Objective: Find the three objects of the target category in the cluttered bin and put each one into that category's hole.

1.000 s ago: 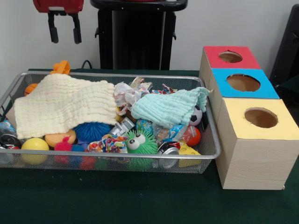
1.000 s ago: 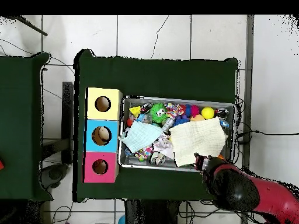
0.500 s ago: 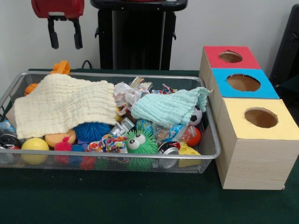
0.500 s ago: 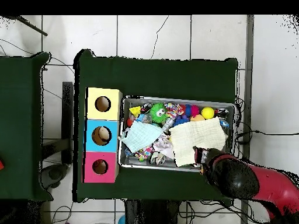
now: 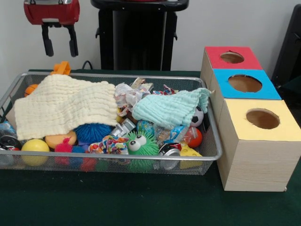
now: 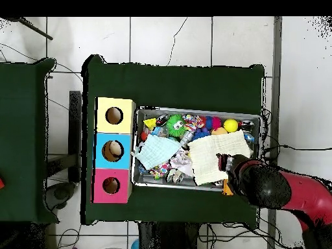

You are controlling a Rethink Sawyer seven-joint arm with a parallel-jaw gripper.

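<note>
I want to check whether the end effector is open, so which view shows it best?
The front view: the end effector hangs above the bin's far corner, its two black fingers plainly apart and empty. In the overhead view the arm's bulk hides it, so nothing of its opening shows.

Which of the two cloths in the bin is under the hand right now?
The cream cloth; the hand hangs open above its end of the bin, while the mint cloth lies toward the boxes.
</note>
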